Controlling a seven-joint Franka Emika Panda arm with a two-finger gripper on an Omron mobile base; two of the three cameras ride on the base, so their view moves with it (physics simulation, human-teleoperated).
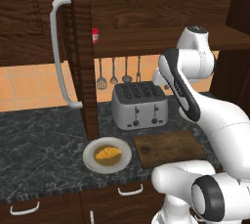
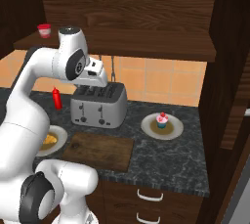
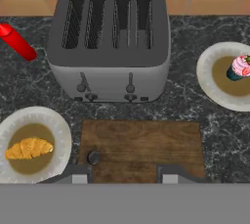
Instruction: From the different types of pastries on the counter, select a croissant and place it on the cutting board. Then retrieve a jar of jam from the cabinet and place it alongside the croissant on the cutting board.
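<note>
My end effector (image 3: 122, 171) is hovering open and empty above the cutting board (image 3: 141, 147). Croissant (image 3: 28, 148) is sitting on the left plate (image 3: 61, 132): probably light, flaky, crushable. I'm planning a gentle mid-body grasp.

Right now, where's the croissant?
On the grey plate left of the cutting board in the hand view; the croissant sits in front of the toaster, to its left.
</note>
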